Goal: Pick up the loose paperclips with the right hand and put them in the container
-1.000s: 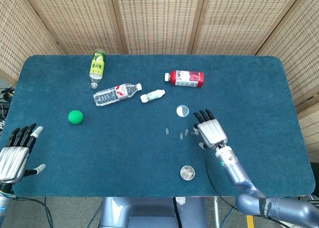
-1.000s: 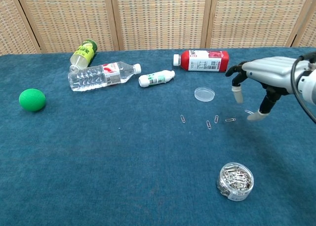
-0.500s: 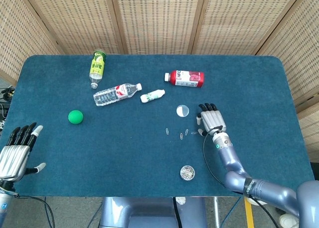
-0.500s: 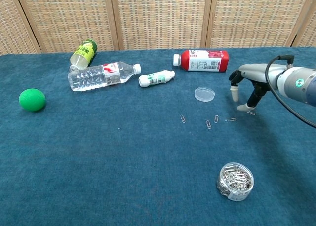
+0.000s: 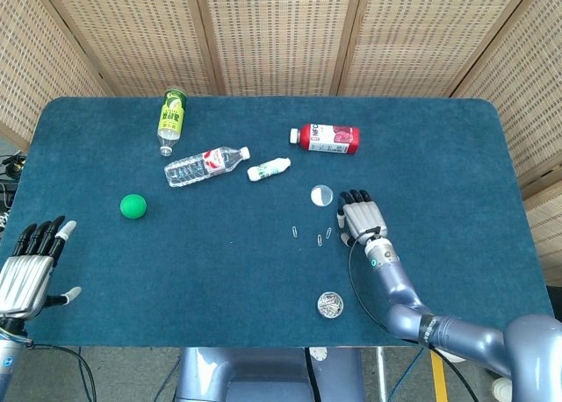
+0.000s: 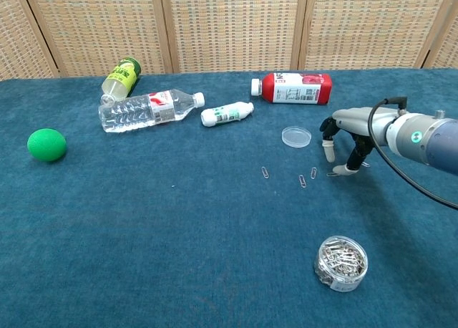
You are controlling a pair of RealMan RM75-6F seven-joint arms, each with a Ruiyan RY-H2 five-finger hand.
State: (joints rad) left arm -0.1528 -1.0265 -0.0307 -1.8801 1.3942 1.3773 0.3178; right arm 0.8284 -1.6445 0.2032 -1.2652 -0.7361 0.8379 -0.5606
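The right hand (image 6: 342, 138) is low over the blue table (image 6: 143, 235), palm down, its fingers (image 6: 330, 154) curled toward the cloth around the second paperclip (image 6: 333, 174) from the right; one fingertip seems to touch this clip, but I cannot tell if the clip is already pinched. Three other loose paperclips (image 6: 303, 180) lie just beside, to the left of the hand, in a short row; the container (image 6: 342, 263), a round clear tub already full of clips, stands nearer to the robot, well apart from them; its lid (image 6: 296, 136) lies close to the hand. The left hand (image 5: 26, 266) hovers above the table edge, fingers spread, holding nothing.

To do this step well, I judge the thumb and one finger should close flat along the cloth, from both sides of the thin wire; pressing straight down would only push the clip into the fabric; lift slowly, and check that it really comes up.
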